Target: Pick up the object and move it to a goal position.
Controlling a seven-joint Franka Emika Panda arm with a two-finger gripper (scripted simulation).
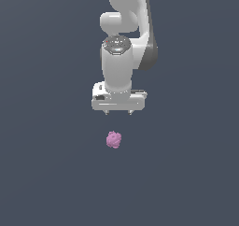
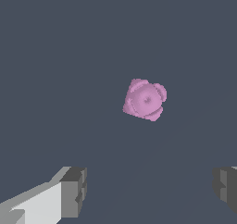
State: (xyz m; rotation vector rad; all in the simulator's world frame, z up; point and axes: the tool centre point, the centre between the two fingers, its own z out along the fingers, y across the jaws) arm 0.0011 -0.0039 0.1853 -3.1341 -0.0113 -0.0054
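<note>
The object (image 1: 114,139) is a small pink-purple bumpy blob lying on the dark grey floor, just below the gripper in the exterior view. It also shows in the wrist view (image 2: 145,99), clear of the fingers. My white gripper (image 1: 118,112) hangs above it, apart from it, with its two fingertips spread wide. In the wrist view the gripper (image 2: 150,190) shows one grey pad (image 2: 74,191) and the other pad (image 2: 226,188) far apart, with nothing between them. The object is much narrower than the gap.
The white arm (image 1: 122,38) rises out of the exterior view's top. The floor (image 1: 46,173) is a plain dark grey surface with no other objects or edges in view.
</note>
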